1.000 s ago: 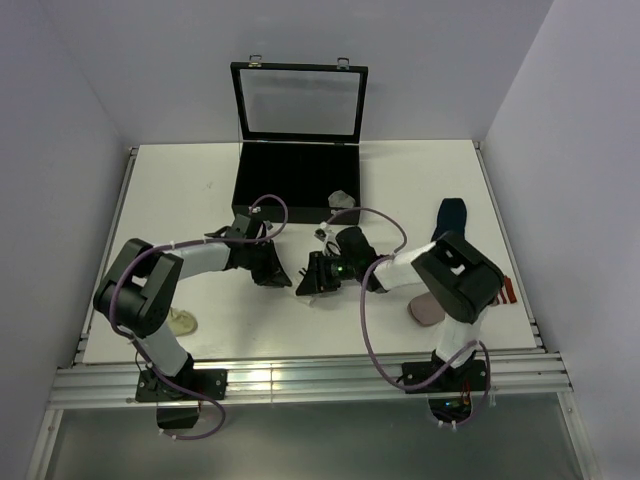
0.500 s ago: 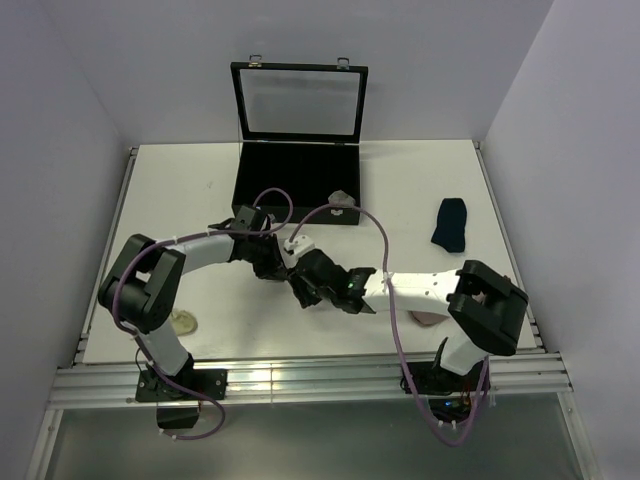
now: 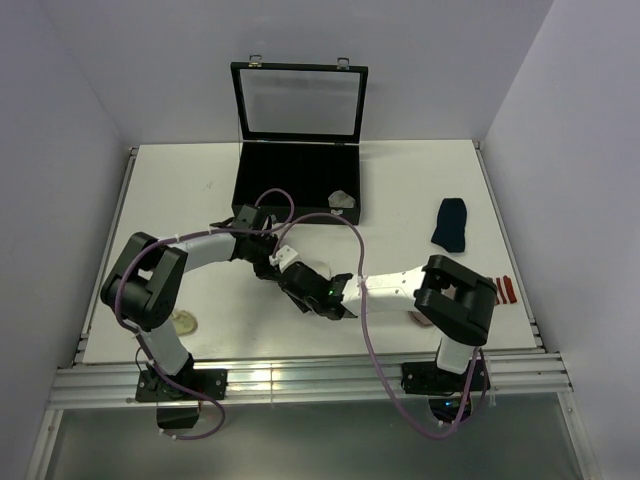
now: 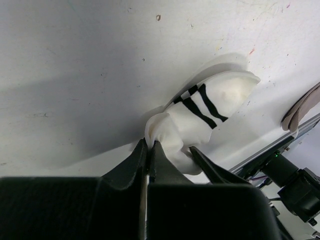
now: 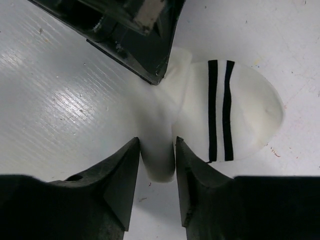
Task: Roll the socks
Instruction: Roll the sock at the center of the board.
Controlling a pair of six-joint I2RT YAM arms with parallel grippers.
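Observation:
A white sock with two black cuff stripes lies bunched on the white table, also seen in the left wrist view. My left gripper is shut on a pinched fold at one end of it. My right gripper faces it from the other side, its fingers pressed against both sides of a rolled lobe of the same sock. From above the two grippers meet at the table's middle, left and right, and cover the sock. A navy sock lies flat at the right.
A black case with its glass lid raised stands at the back centre, a small pale item at its front right corner. A red-striped piece lies near the right edge. A beige object sits by the left arm's base.
My right arm has turned its gripper, still up against the left gripper and on the white sock. The left gripper has hardly moved, still shut.

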